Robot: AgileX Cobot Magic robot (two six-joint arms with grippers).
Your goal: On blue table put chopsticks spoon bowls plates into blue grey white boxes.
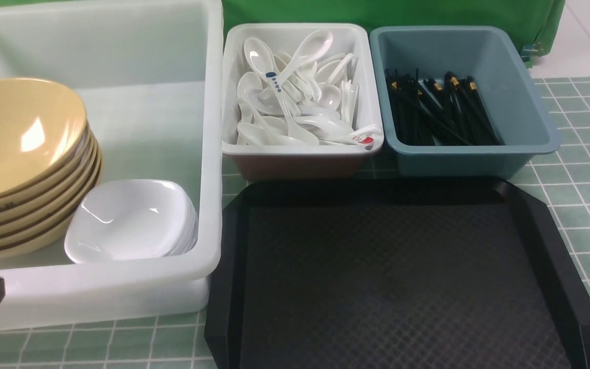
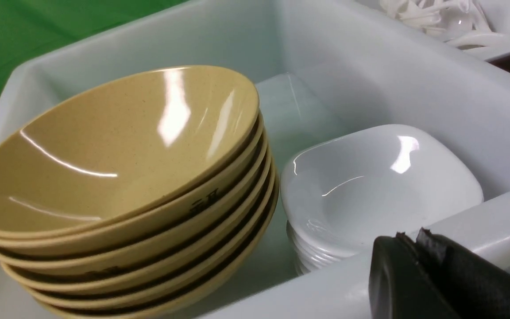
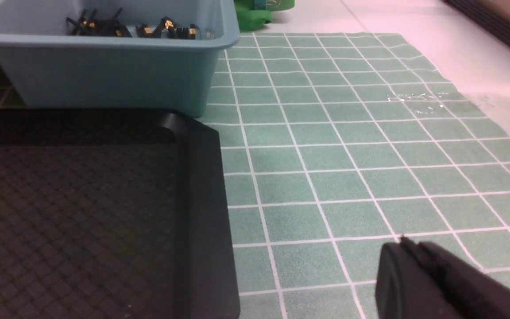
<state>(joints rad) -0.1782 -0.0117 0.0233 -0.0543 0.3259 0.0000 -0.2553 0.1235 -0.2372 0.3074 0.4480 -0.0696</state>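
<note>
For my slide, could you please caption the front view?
Bowls and plates sorted in the tub; tray bare.

I can read no text: the spoon [image 1: 273,82] handle's blue marks and the bowls [image 2: 202,204] rim's dark marks stay illegible.

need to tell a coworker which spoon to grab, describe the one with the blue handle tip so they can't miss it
Find the small white bin between the large translucent tub and the blue-grey bin. In its pile of white soup spoons, the marked spoon lies near the middle, its handle tip toward the tub-side far corner. Only it has a blue handle tip with small blue writing.
</note>
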